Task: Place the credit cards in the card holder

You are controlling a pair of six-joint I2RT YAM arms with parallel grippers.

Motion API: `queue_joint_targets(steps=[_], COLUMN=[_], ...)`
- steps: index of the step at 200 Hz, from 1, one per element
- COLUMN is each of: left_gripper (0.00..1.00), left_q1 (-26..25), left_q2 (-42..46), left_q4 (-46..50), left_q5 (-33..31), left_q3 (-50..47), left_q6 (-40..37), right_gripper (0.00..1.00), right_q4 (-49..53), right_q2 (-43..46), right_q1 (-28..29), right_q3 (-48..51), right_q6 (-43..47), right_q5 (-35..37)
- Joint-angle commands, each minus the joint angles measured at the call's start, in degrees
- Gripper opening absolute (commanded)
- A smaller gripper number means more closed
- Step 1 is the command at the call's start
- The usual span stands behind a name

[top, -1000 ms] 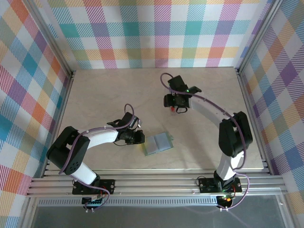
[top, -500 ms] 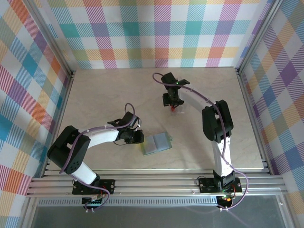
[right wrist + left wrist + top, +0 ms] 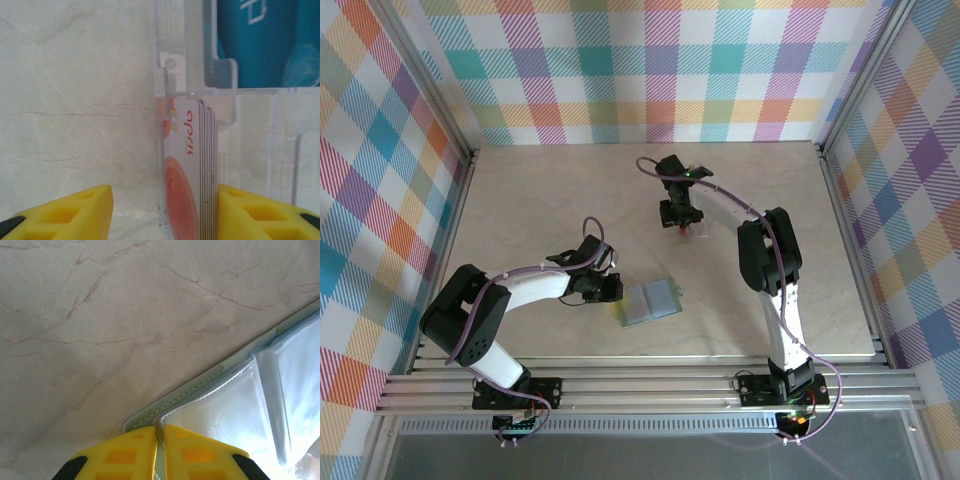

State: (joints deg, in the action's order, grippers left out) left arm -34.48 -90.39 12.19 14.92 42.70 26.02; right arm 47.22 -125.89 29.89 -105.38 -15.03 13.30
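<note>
Claws first: our left gripper (image 3: 160,440) has its fingers pressed together on the 9 o'clock edge of the card holder (image 3: 650,302). The holder lies open on the table (image 3: 550,190), toward 6 o'clock of centre, clear pockets up. Our right gripper (image 3: 165,212) stands spread either side of a stack of pale credit cards (image 3: 187,170) with an orange-red mark. The stack stands upright in the clear rack (image 3: 250,130), at about 1 o'clock of centre, and a blue card (image 3: 260,40) sits in the compartment beyond.

We judge this the pick-up step, as nothing is pinched on the right yet. A rack wall stands between one finger and the stack, so next we would need to close cleanly on a card, lift it clear, and carry it toward 7 o'clock to the pinned holder.
</note>
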Motion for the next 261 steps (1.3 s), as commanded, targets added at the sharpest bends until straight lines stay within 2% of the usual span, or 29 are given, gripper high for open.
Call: queue_joint_targets(steps=[1, 28, 82, 117, 193, 261], left_gripper=[0.14, 0.14, 0.13, 0.13, 0.12, 0.12], left_q1=[-0.41, -0.39, -0.32, -0.32, -0.33, -0.33], left_q2=[-2.41, -2.69, -2.54, -2.41, -2.19, -2.53], left_q4=[1.23, 1.17, 1.17, 1.17, 1.26, 1.25], left_q5=[-1.29, -1.12, -1.13, -1.03, -1.03, -1.03], left_q3=[0.30, 0.41, 0.37, 0.38, 0.44, 0.47], left_q6=[-0.94, -0.92, -1.06, -1.03, -1.01, -1.06], right_gripper=[0.52, 0.51, 0.49, 0.46, 0.32, 0.24], right_q4=[0.11, -0.80, 0.19, 0.80, 0.26, -0.18], right_q2=[1.58, 2.89, 0.08, -0.21, 2.05, 3.00], right_q1=[-0.36, -0.52, -3.73, -4.67, -5.81, -6.51], right_q3=[0.48, 0.99, -1.67, -2.56, -1.62, -1.14], right_q6=[1.22, 1.91, 1.01, 0.72, 0.34, 0.26], right_q5=[-3.51, -5.55, -16.82, -19.62, -21.18, -21.95])
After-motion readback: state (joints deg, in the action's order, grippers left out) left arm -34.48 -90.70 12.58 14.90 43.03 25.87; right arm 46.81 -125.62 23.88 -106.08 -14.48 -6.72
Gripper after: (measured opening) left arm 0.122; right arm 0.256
